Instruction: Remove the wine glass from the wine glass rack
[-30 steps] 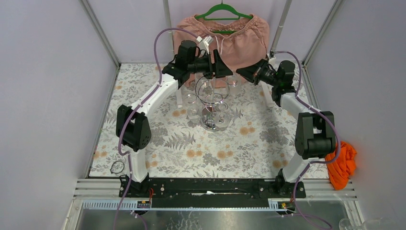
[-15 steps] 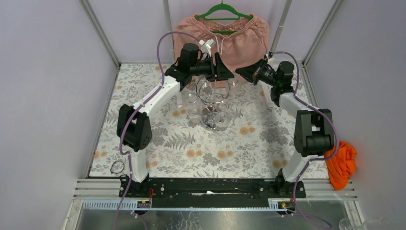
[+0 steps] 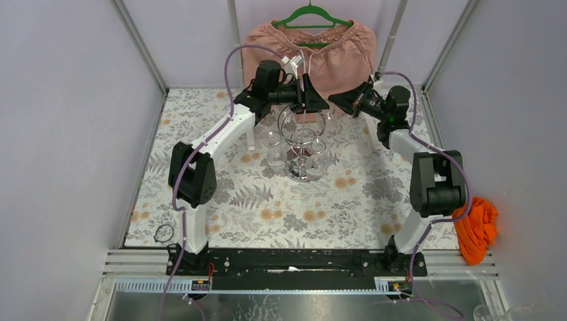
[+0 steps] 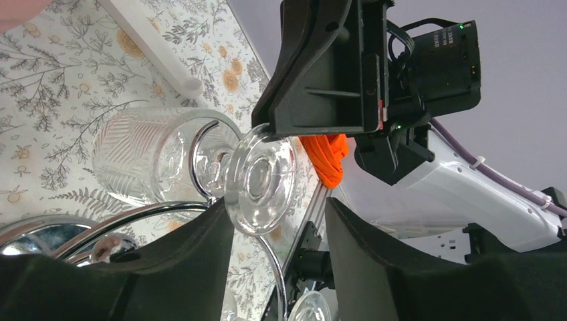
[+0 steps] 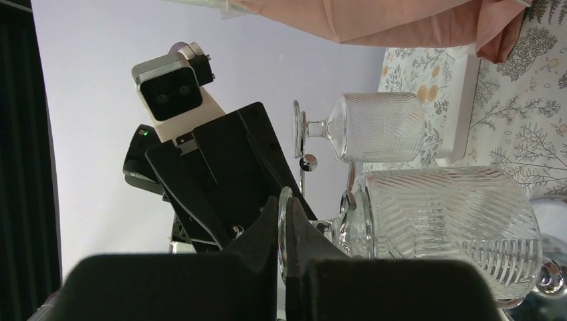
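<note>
The wine glass rack (image 3: 299,130) is a chrome wire stand on a round mirror base, at the middle back of the table, with glasses hung upside down. My right gripper (image 5: 281,204) is shut on the edge of the round foot of one wine glass (image 5: 448,227), whose ribbed bowl lies just beyond the fingers. In the left wrist view that same foot (image 4: 261,177) faces me, against the left finger (image 4: 167,267) of my left gripper (image 4: 277,204), whose jaws stand apart. From above, the left gripper (image 3: 315,99) and right gripper (image 3: 337,101) meet over the rack top.
A second ribbed glass (image 5: 374,127) hangs further back on the rack, and more hang lower (image 3: 274,150). A pink garment (image 3: 321,47) on a green hanger is behind. A white post (image 3: 251,137) stands left of the rack. An orange cloth (image 3: 476,231) lies far right.
My left arm has barely moved, its gripper still over the rack top next to the right gripper, and its jaws have narrowed. The right gripper has stayed shut in place.
</note>
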`<state>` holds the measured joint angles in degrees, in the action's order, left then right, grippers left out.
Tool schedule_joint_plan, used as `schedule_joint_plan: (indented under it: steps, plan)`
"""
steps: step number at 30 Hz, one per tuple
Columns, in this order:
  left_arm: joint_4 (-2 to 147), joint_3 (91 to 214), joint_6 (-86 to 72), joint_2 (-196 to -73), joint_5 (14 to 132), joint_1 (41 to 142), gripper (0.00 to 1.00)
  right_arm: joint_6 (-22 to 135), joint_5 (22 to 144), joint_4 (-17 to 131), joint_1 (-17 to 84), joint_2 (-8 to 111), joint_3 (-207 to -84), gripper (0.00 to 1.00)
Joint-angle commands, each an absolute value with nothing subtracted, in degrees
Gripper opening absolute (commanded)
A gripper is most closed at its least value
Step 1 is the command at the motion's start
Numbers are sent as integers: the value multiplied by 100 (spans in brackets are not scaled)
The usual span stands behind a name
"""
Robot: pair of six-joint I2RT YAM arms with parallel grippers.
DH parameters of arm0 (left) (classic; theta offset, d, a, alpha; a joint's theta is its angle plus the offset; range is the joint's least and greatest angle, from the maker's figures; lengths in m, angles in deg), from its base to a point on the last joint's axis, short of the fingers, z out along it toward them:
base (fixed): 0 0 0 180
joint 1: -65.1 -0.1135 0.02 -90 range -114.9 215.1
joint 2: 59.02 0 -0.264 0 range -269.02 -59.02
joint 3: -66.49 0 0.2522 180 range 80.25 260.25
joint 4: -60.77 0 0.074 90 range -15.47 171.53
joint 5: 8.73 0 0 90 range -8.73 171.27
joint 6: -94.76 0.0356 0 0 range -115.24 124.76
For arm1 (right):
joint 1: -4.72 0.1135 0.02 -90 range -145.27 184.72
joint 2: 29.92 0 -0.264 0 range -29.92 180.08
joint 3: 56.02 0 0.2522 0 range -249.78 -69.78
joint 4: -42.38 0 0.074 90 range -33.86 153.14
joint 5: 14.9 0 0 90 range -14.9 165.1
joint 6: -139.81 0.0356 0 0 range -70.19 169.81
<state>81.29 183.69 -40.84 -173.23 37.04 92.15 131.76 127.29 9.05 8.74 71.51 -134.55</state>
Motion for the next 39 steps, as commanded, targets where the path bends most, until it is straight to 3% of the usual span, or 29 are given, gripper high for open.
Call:
schedule_joint_plan:
  steps: [1,8,21,35,39]
  plan:
    - [8167,18815,-3997,-17423,3551,9305,64,13464,13011,104,1045,7020,-13832,0]
    - [8537,18919,-3700,-17239,3479,9216,71,13489,12995,109,1075,6993,-13847,0]
    - [9322,19338,-3107,-17462,3250,8888,61,13646,12944,-104,1086,6949,-13851,0]
    - [9889,19815,-2698,-18051,2840,8892,63,14062,12889,-691,1087,7137,-13833,0]
    - [9930,19799,-2699,-18009,2823,8892,57,14095,12872,-705,1088,7170,-13858,0]
